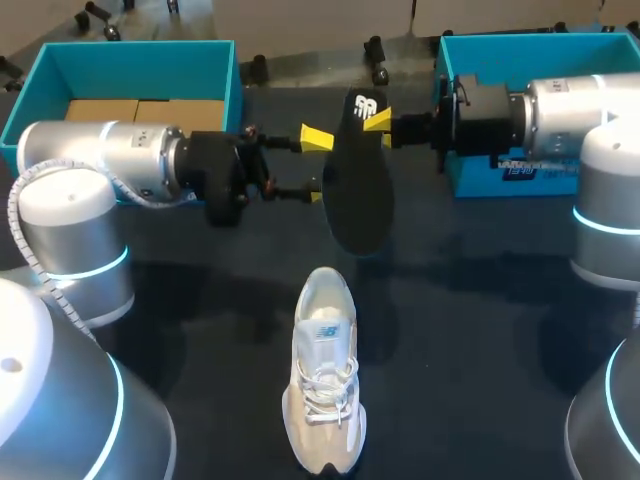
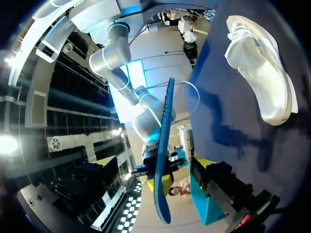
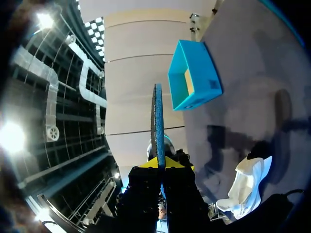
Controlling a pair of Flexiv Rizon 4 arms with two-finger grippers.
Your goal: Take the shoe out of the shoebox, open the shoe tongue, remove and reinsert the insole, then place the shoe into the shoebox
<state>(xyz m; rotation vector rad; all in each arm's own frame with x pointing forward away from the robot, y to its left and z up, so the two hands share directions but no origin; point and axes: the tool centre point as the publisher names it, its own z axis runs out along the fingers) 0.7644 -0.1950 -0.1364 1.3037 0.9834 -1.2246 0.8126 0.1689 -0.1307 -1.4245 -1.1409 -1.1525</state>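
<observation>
- The shoe (image 1: 323, 385), a white lace-up trainer, stands on its sole at the near middle of the dark counter (image 1: 480, 300). Its toe points to the near edge and its heel to the far side. It lies outside both boxes and neither gripper touches it.
- The left teal box (image 1: 140, 62) sits open at the far left corner, with brown cardboard (image 1: 135, 110) inside.
- The left arm (image 1: 110, 160) comes in level, in front of that box.
- The left gripper (image 1: 317, 166) is spread wide, one yellow tip farther back and one nearer. In its wrist view the insole runs edge-on between the two fingers and touches neither.
- The insole (image 1: 358, 185) is black and is held in the air beyond the shoe's heel, between the two grippers. The end with a white mark is at the far side. Its edge looks blue in both wrist views.
- The right gripper (image 1: 380, 128) is clamped on the insole near that marked end, with a yellow tip on each face. Its own wrist view shows the insole rising straight out from between the fingers.
- The right arm (image 1: 560, 115) reaches in across the right teal box (image 1: 520, 45), which stands at the far right.
</observation>
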